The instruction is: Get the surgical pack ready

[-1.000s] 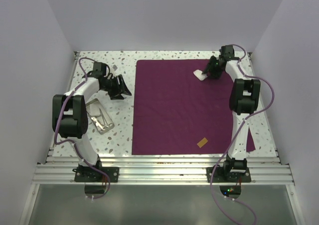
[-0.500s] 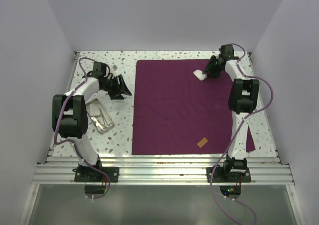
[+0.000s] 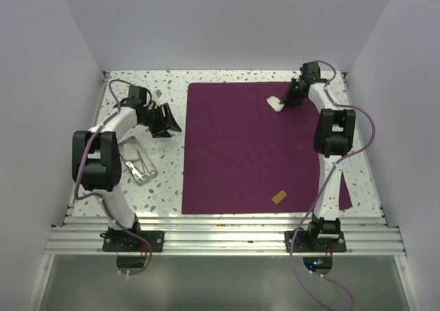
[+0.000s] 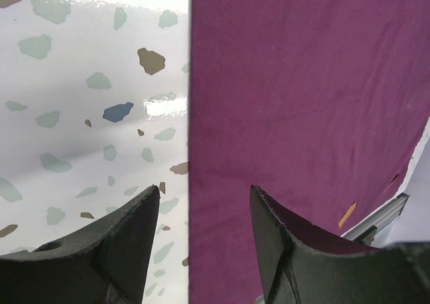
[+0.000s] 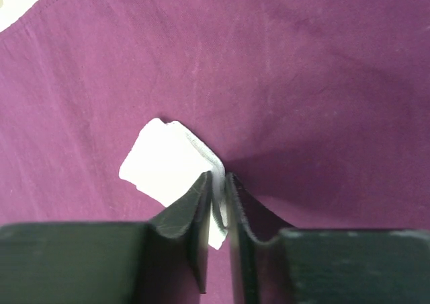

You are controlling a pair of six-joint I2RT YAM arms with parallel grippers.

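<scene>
The dark purple cloth (image 3: 254,146) lies flat in the middle of the table. My right gripper (image 3: 289,100) is at its far right part, shut on the edge of a white gauze square (image 3: 275,104); in the right wrist view the gauze (image 5: 161,166) is pinched between the fingertips (image 5: 201,196) above the cloth (image 5: 302,82). My left gripper (image 3: 167,120) is open and empty just left of the cloth's edge; the left wrist view shows the cloth edge (image 4: 282,102) between its spread fingers (image 4: 144,213). The steel tray (image 3: 137,163) with thin steel instruments sits at the left.
A small orange-brown tab (image 3: 278,197) lies on the cloth near its front edge. White walls enclose the table on three sides.
My right gripper has closed on the gauze. The left arm has not moved.
</scene>
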